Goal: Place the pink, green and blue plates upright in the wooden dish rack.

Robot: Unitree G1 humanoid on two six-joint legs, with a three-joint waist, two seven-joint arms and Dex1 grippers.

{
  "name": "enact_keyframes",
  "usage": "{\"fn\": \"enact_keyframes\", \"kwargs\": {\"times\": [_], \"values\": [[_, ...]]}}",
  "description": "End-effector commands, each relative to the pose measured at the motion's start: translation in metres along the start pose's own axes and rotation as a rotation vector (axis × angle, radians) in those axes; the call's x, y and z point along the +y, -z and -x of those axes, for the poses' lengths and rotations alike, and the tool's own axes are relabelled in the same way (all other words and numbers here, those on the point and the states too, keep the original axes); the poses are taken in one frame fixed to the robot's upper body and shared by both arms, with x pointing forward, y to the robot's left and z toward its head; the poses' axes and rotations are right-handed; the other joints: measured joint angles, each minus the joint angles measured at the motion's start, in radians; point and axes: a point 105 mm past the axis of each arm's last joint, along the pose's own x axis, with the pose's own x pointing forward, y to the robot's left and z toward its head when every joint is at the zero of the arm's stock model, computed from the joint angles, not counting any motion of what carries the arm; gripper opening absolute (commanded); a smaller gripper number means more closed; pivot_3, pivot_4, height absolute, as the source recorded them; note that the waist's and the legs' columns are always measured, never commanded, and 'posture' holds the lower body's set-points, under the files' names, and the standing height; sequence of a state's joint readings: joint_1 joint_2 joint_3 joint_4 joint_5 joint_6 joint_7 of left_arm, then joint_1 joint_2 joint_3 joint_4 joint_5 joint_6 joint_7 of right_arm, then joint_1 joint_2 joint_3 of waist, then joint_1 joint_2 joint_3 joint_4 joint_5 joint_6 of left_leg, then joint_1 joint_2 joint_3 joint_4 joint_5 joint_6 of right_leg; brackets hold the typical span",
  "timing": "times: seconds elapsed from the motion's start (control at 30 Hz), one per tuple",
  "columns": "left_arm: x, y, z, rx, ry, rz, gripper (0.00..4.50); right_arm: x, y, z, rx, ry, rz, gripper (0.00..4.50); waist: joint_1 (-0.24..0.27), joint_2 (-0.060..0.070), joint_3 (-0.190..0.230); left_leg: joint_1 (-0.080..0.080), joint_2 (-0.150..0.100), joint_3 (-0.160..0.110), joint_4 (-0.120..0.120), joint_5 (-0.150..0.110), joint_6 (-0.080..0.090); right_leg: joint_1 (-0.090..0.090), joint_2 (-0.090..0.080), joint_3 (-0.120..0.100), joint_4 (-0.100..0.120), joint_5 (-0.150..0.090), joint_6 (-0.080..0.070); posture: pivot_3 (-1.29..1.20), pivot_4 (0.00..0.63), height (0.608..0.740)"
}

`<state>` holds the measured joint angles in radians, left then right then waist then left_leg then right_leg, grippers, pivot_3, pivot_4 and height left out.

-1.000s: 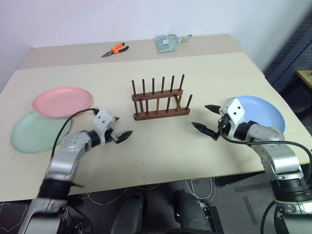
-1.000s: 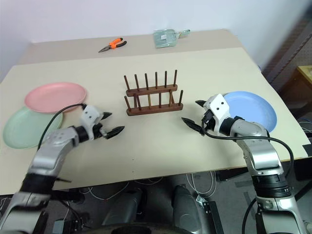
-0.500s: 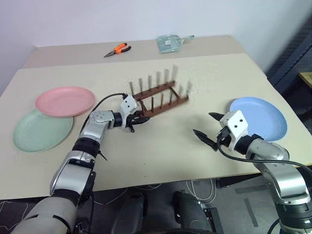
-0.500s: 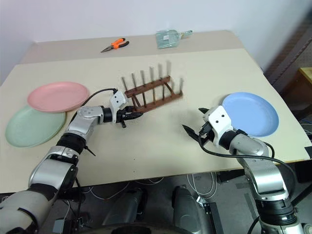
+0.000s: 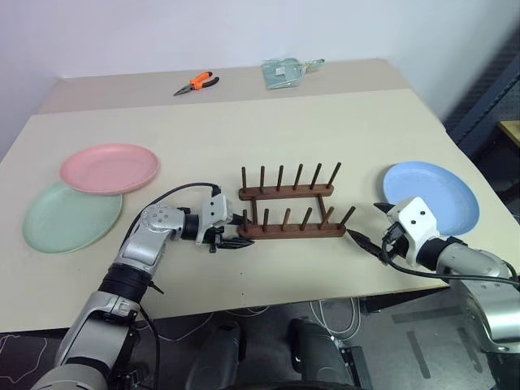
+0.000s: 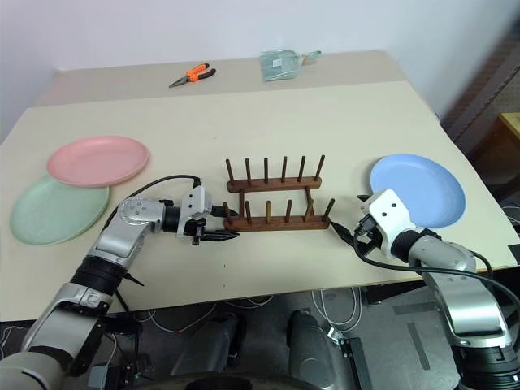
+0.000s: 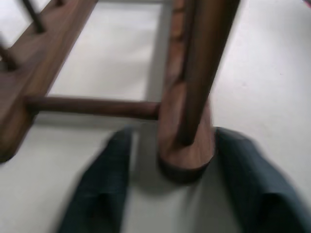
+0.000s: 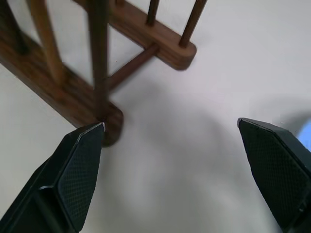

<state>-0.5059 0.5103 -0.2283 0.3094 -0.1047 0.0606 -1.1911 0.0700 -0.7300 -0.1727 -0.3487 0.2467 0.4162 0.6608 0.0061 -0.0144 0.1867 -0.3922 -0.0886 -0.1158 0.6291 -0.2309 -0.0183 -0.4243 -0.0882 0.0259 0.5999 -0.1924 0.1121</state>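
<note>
Both grippers, left (image 5: 230, 236) and right (image 5: 368, 236), stand open, holding nothing, bracketing the wooden dish rack (image 5: 291, 221) ends (probably squaring it); plates (image 5: 108, 168) lie flat beyond them.

A: From where do the two head views look?
B: From above, forward and down over the desk (image 5: 341, 122). Both take in the whole top from slightly offset positions, with the wooden dish rack (image 5: 291, 213) near the middle.

A: And the left wrist view?
B: Very close and low, looking along the left gripper (image 7: 170, 194) at the rounded end of one rack rail, which stands between the two fingers.

A: The right wrist view?
B: Also close, tilted down along the right gripper (image 8: 187, 170) at the rack's opposite end.

A: What is shared?
B: All four views include the rack; the wrist views face its opposite ends.
</note>
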Motion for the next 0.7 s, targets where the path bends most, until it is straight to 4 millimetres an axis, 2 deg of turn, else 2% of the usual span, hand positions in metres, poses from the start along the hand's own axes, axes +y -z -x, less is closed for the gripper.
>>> {"fn": "enact_keyframes", "kwargs": {"times": [0.03, 0.1, 0.2, 0.27, 0.33, 0.37, 0.43, 0.47, 0.57, 0.63, 0.7], "values": [[0.003, 0.018, 0.021, 0.101, -0.072, 0.048, 3.77, -0.007, -0.002, 0.01, 0.008, 0.003, 0.044, 4.24, -0.006, 0.0, 0.0, 0.0, 0.0, 0.0, 0.0, 0.0, 0.0, 0.0, 0.0, 0.0, 0.0, 0.0, 0.0, 0.0, 0.15, 0.739], [-0.001, 0.022, 0.028, 0.122, -0.076, 0.065, 3.78, -0.005, 0.001, 0.013, 0.026, -0.015, 0.054, 3.67, -0.013, 0.001, -0.001, 0.001, 0.0, 0.0, -0.001, 0.0, 0.0, 0.0, 0.0, 0.0, 0.0, 0.0, 0.0, 0.0, 0.15, 0.739], [-0.035, 0.027, 0.044, 0.134, 0.003, 0.16, 2.89, 0.016, 0.008, 0.022, 0.071, -0.135, 0.031, 2.22, -0.026, 0.002, -0.001, 0.001, 0.001, 0.0, -0.001, 0.0, 0.0, 0.0, 0.0, 0.0, 0.0, 0.0, 0.0, 0.0, 0.15, 0.739], [-0.059, 0.018, 0.042, 0.096, 0.075, 0.2, 1.92, 0.041, 0.005, 0.025, 0.068, -0.252, -0.001, 1.18, -0.027, 0.003, -0.002, 0.002, 0.002, 0.0, -0.003, -0.001, 0.002, 0.0, 0.0, 0.001, 0.001, -0.001, 0.0, 0.0, 0.15, 0.739], [-0.075, 0.01, 0.032, 0.069, 0.106, 0.222, 0.96, 0.06, 0.003, 0.023, 0.058, -0.323, -0.013, 0.15, -0.021, 0.005, -0.003, 0.002, 0.002, 0.0, -0.002, -0.002, 0.002, 0.0, 0.0, 0.001, 0.001, -0.003, -0.002, 0.0, 0.15, 0.739], [-0.08, 0.008, 0.026, 0.065, 0.11, 0.222, 0.51, 0.066, 0.002, 0.02, 0.055, -0.337, -0.012, 0.0, -0.018, 0.006, -0.003, 0.002, 0.002, 0.0, -0.001, -0.002, 0.002, 0.001, 0.0, 0.001, 0.0, -0.004, -0.001, 0.0, 0.15, 0.739], [-0.085, 0.005, 0.012, 0.05, 0.092, 0.21, 0.51, 0.072, 0.002, 0.007, 0.043, -0.323, 0.006, 0.0, -0.014, 0.005, -0.004, 0.001, 0.002, 0.001, 0.001, -0.002, 0.002, 0.003, -0.001, 0.0, -0.001, -0.005, 0.0, 0.0, 0.15, 0.739], [-0.082, 0.006, 0.005, 0.049, 0.051, 0.215, 0.51, 0.07, 0.003, -0.001, 0.046, -0.293, 0.015, 0.0, -0.01, 0.005, -0.004, 0.002, 0.002, 0.001, 0.002, -0.002, 0.002, 0.005, -0.001, -0.001, -0.002, -0.005, 0.0, 0.0, 0.15, 0.739], [-0.061, 0.013, -0.01, 0.062, -0.123, 0.181, 0.51, 0.056, 0.007, -0.024, 0.078, -0.193, 0.075, 0.0, 0.004, 0.006, -0.004, 0.001, 0.0, 0.002, 0.002, -0.002, 0.002, 0.006, -0.004, -0.002, -0.004, -0.005, 0.0, 0.0, 0.15, 0.739], [-0.051, 0.018, -0.014, 0.075, -0.197, 0.168, 0.51, 0.05, 0.009, -0.032, 0.094, -0.157, 0.11, 0.0, 0.012, 0.005, -0.004, 0.002, -0.001, 0.003, 0.002, -0.001, 0.002, 0.007, -0.005, -0.002, -0.004, -0.004, -0.001, 0.0, 0.15, 0.739], [-0.033, 0.026, -0.017, 0.096, -0.323, 0.159, 0.51, 0.04, 0.01, -0.047, 0.097, -0.091, 0.146, 0.0, 0.012, 0.004, -0.006, 0.002, -0.001, 0.002, 0.002, -0.001, 0.002, 0.008, -0.006, -0.003, -0.004, -0.004, -0.001, 0.0, 0.15, 0.739]]}}
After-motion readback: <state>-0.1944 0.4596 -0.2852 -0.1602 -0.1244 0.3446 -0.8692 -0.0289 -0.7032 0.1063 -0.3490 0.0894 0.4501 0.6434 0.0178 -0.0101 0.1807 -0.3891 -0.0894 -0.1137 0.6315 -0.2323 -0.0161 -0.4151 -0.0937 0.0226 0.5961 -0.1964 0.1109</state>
